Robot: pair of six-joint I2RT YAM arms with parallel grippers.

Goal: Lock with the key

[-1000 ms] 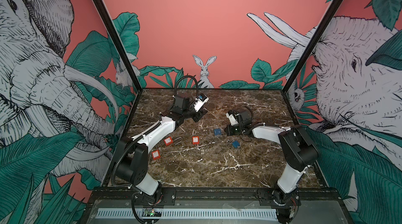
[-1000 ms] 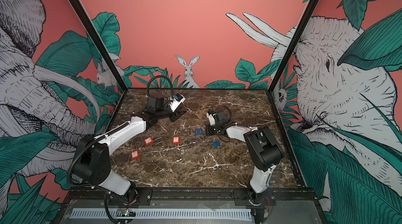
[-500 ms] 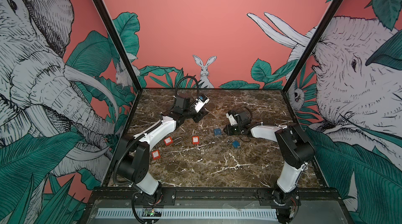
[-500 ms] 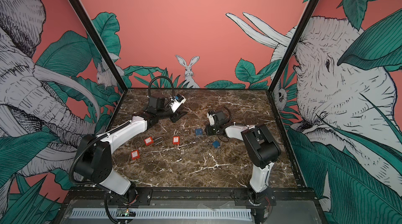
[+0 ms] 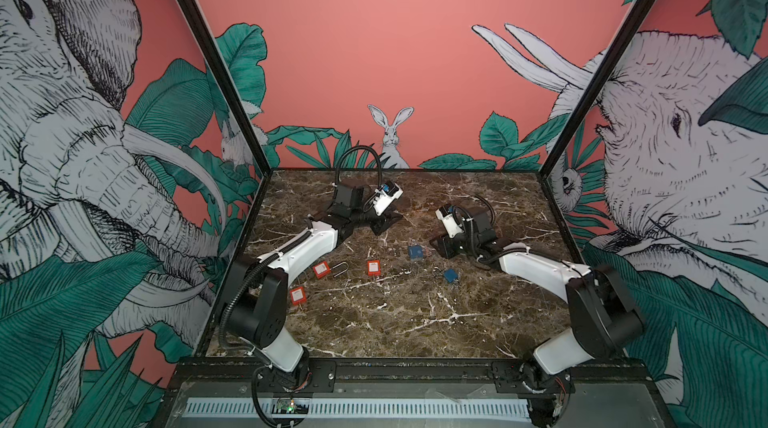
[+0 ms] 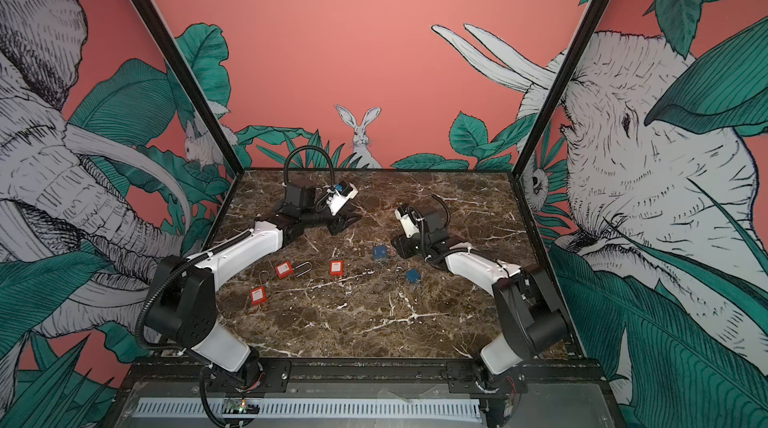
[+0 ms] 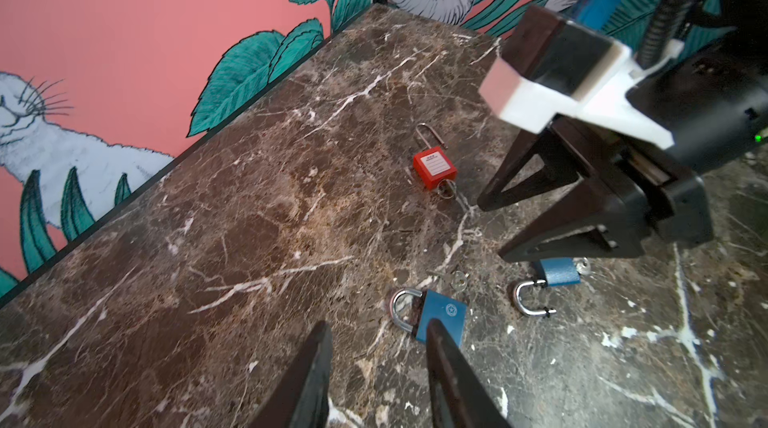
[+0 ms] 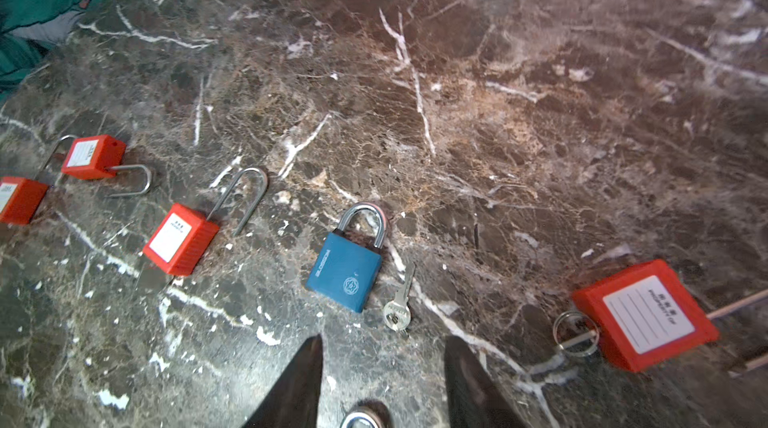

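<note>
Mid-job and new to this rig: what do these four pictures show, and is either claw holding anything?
The robot's white-and-black left arm and right arm are mounted at a brown marble table. Both top views look down from the front; each wrist view looks along that arm's gripper. Red plastic padlocks lie mostly on the left. One blue metal padlock lies mid-table with a small silver key beside it; a second blue padlock lies by the right arm. The left gripper and right gripper are both open, holding nothing.
</note>
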